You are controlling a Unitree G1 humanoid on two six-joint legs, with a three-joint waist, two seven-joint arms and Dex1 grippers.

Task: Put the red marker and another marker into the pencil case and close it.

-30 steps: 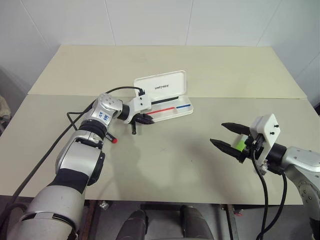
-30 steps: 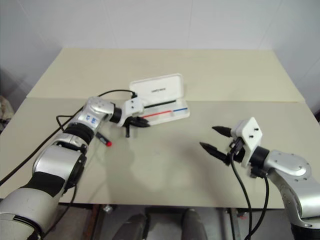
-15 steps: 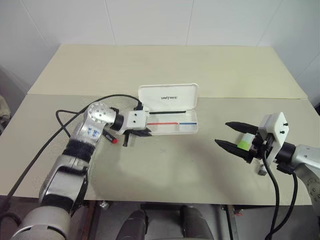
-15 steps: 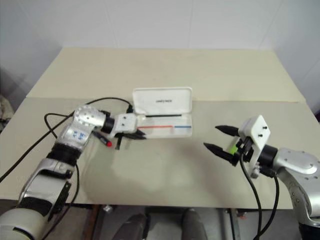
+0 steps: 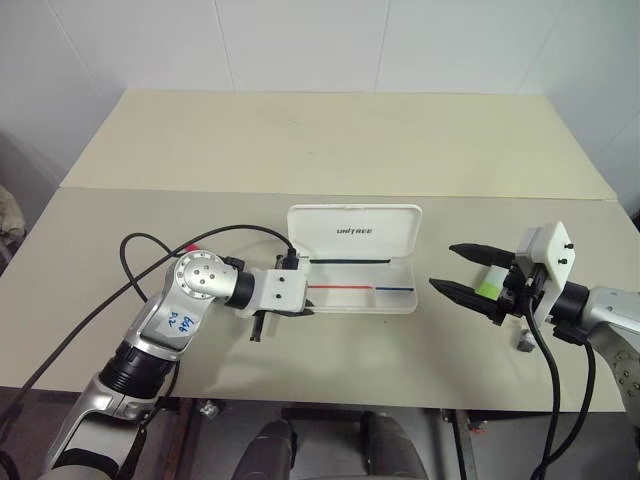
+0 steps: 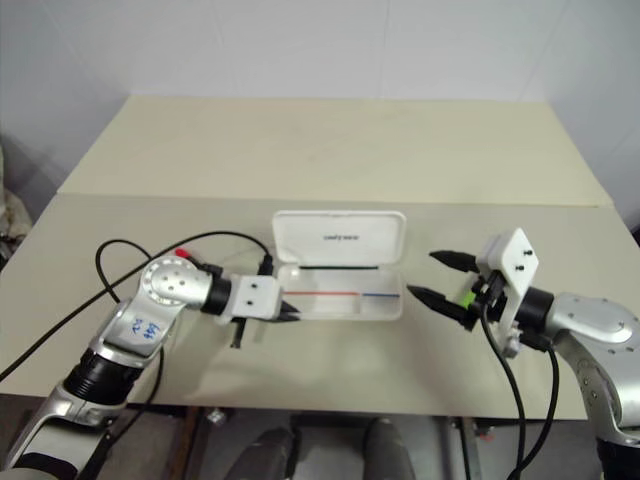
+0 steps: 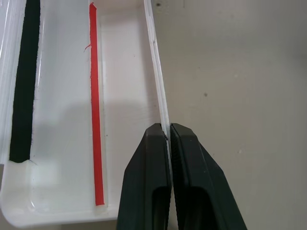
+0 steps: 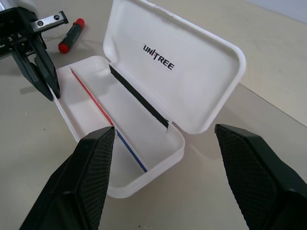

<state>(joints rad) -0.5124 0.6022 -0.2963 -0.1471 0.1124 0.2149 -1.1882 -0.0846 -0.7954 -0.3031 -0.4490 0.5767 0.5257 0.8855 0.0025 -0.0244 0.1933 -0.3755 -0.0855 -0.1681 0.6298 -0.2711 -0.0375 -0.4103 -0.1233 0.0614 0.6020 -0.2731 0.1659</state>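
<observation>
The white pencil case (image 5: 360, 297) lies open mid-table with its UNITREE lid (image 5: 352, 230) standing up and its tray empty except for the printed stripe. My left gripper (image 5: 296, 310) is shut on the tray's near left rim; in the left wrist view its fingers (image 7: 153, 163) pinch that thin wall. The red marker (image 8: 71, 34) lies on the table behind my left arm, its tip showing (image 6: 181, 253). My right gripper (image 5: 442, 267) stands open to the right of the case, holding nothing. The yellow-green marker (image 5: 487, 288) shows just behind its fingers, partly hidden.
A small grey metal bit (image 5: 523, 343) lies on the table near my right wrist. A black cable (image 5: 160, 240) loops over the table beside my left arm. The table's front edge runs close below both grippers.
My left gripper has dragged the open case toward me and to the right, from left of centre to mid-table, turning it square. The right gripper has kept still.
</observation>
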